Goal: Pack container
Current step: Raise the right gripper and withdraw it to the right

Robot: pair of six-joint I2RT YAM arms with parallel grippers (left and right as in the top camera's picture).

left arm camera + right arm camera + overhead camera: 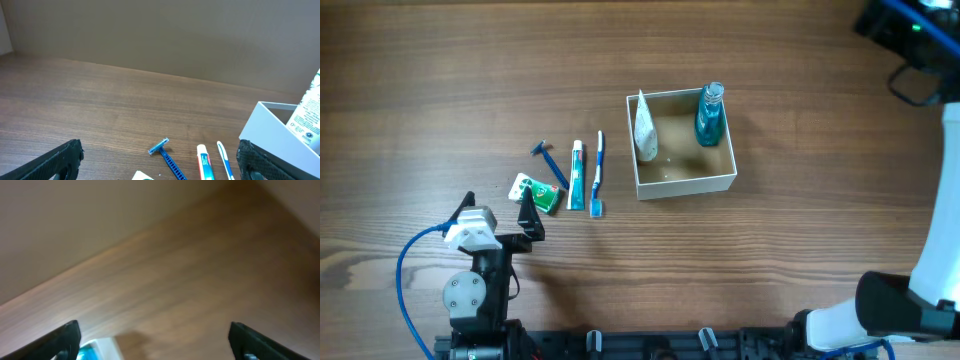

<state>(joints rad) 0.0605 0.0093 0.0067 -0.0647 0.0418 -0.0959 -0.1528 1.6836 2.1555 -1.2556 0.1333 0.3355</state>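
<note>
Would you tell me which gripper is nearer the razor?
Left. The left gripper is close by the razor; the right gripper is far off, beyond the container.

the container, a small square open-topped box with thin white walls and a tan inside, sits upright on the desk, holding a leaning white tube and a teal bottle.

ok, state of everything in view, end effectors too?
container: open, partly packed
white tube: in container, leaning
blue bottle: in container, upright
razor: on table
toothpaste: on table
toothbrush: on table
green packet: on table
left end effector: open, empty
right end effector: open, empty
</note>
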